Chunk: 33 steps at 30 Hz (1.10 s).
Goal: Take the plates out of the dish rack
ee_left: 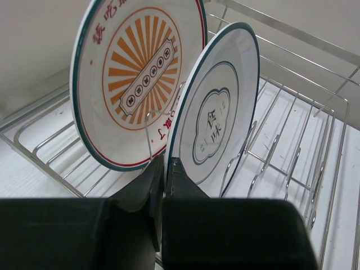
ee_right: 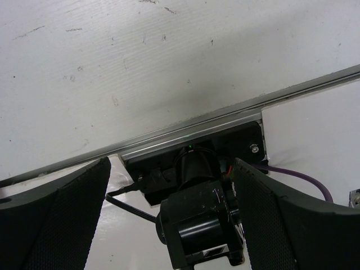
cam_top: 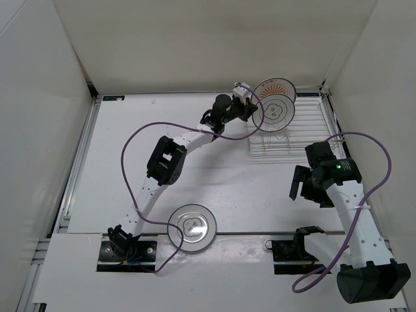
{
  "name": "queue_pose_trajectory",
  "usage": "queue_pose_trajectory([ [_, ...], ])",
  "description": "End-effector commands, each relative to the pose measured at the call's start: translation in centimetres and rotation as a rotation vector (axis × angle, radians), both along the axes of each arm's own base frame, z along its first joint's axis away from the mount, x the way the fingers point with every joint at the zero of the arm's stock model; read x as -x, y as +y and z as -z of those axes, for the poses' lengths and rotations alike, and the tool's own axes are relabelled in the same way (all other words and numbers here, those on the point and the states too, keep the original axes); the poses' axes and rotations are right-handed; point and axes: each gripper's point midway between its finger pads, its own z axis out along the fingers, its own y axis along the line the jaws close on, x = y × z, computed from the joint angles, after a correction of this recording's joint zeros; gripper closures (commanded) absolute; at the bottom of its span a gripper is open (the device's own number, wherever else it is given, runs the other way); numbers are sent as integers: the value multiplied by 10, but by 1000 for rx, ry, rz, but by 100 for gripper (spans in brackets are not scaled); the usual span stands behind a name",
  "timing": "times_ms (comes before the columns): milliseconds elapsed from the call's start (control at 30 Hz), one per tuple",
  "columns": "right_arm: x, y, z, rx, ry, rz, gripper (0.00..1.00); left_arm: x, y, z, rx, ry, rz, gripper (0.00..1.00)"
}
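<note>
Scalloped plate: The scalloped plate [ee_left: 214,121] stood upright in the dish rack [ee_left: 292,169], in the slot nearest the left arm.
Sunburst plate: The sunburst plate [ee_left: 132,79] stood upright just behind it in the same rack. You could not tell whether the two rims touched.
Third plate: The third plate [cam_top: 190,226] lay flat on the table [cam_top: 110,182] beside the left arm's base, well apart from the rack.
Left gripper: The left gripper [ee_left: 166,169] was clenched on the left rim of the scalloped plate, one finger on each face.
Right gripper: The right gripper [ee_right: 171,169] was spread wide with nothing between its fingers, over the table near its own base and away from the rack.
Progress, as judged: One plate of three was out; the lift of the second was the step in hand.
Fault 1: The hold covered only a thin strip of rim. The plate could pivot or slip out during the lift.
Fault 2: A wire divider [ee_left: 147,140] stood close to the gripped rim. A sideways pull could snag it and drag the rack.
Fault 3: Tilting the plate backward could knock over the sunburst plate.
</note>
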Motion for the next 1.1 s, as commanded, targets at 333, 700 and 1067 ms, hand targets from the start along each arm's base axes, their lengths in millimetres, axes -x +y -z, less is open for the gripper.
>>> queue_pose_trajectory([
  [333, 7, 2, 2, -14, 12, -5, 10, -1, 23, -172, 203, -162, -107, 99],
  [700, 8, 2, 1, -20, -18, -4, 10, -7, 57, -210, 199, -195, -174, 99],
  [1067, 7, 4, 1, -32, -21, -14, 10, 95, 160, -246, 137, 153, -101, 99],
])
